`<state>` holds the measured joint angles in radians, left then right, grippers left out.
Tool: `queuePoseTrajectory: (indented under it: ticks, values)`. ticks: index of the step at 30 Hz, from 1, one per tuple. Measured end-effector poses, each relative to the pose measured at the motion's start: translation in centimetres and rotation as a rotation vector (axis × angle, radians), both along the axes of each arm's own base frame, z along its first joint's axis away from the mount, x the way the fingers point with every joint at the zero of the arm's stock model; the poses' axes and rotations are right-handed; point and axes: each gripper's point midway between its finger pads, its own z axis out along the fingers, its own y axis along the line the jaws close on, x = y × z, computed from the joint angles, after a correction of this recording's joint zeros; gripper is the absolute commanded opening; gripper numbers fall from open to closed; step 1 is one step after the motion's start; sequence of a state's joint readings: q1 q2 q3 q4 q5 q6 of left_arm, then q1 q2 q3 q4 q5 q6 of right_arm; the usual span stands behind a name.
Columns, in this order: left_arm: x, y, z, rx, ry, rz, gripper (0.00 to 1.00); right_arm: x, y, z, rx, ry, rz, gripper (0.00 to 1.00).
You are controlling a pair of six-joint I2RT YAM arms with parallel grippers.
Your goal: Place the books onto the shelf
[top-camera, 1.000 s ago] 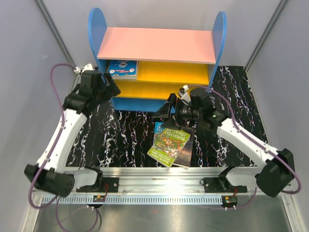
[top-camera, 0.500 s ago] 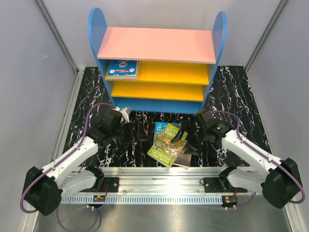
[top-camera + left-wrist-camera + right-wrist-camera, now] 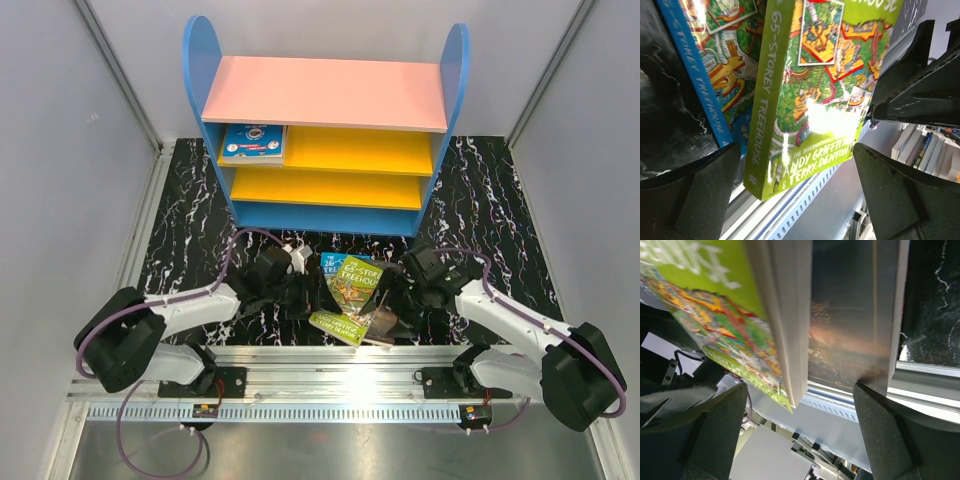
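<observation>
Black marbled matting (image 3: 200,215) carries a loose pile of three books at its near edge, just in front of the shelf (image 3: 325,95), where one book (image 3: 252,143) lies on the upper yellow board. The left gripper (image 3: 308,290) and right gripper (image 3: 388,300) stand wide open, flanking the yellow-green "65-Storey Treehouse" (image 3: 352,290). The jaws should close on that top cover alone, clear of the dark book (image 3: 382,322) beneath.

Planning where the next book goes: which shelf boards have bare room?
Lower yellow board: bare between the side panels. Upper yellow board: free right of the shelved book. Crowded: around the book pile, left arm and right arm alongside.
</observation>
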<state>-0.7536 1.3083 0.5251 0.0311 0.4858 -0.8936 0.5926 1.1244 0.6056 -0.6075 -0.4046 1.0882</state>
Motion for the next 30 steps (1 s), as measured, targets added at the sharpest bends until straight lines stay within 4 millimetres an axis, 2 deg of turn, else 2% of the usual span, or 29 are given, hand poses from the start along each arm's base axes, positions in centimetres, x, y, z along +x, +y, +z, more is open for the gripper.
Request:
queuePoseTrajectory:
  ticks: [4, 8, 12, 15, 16, 19, 22, 25, 26, 28, 30]
  values:
    - [-0.8, -1.3, 0.1, -0.057, 0.020, -0.027, 0.99, -0.6, -0.4, -1.0, -0.010, 0.017, 0.000, 0.86]
    - [-1.4, -1.8, 0.5, -0.090, 0.034, -0.039, 0.97, -1.0, -0.6, -1.6, -0.007, 0.020, -0.001, 0.67]
    - [-1.6, -2.3, 1.6, -0.132, 0.043, -0.040, 0.91, -0.8, -0.1, -1.4, 0.037, -0.003, -0.004, 0.45]
    - [-1.5, -2.7, 2.5, -0.168, 0.043, -0.032, 0.87, -0.6, 0.2, -1.2, 0.071, -0.014, -0.007, 0.35]
    - [-1.5, -2.8, 2.8, -0.179, 0.042, -0.028, 0.82, -0.7, 0.3, -1.2, 0.078, -0.014, -0.007, 0.29]
    - [-1.3, -3.3, 3.7, -0.216, 0.038, -0.021, 0.71, -1.1, 0.4, -1.2, 0.101, -0.002, -0.001, 0.23]
    - [-1.6, -3.7, 4.5, -0.241, 0.031, -0.027, 0.61, -1.3, 0.6, -1.3, 0.117, 0.008, 0.003, 0.20]
    - [-2.3, -3.9, 4.6, -0.227, 0.023, -0.038, 0.38, -1.7, 0.6, -1.4, 0.127, 0.020, 0.009, 0.18]
    - [-2.5, -3.9, 4.5, -0.210, 0.018, -0.043, 0.20, -1.8, 0.6, -1.5, 0.130, 0.024, 0.011, 0.17]
    - [-2.9, -4.1, 4.3, -0.159, 0.015, -0.049, 0.00, -2.0, 0.6, -1.6, 0.132, 0.034, 0.015, 0.17]
    - [-3.1, -4.4, 4.6, -0.098, -0.019, -0.065, 0.00, -2.3, 0.6, -1.6, 0.135, 0.047, 0.018, 0.18]
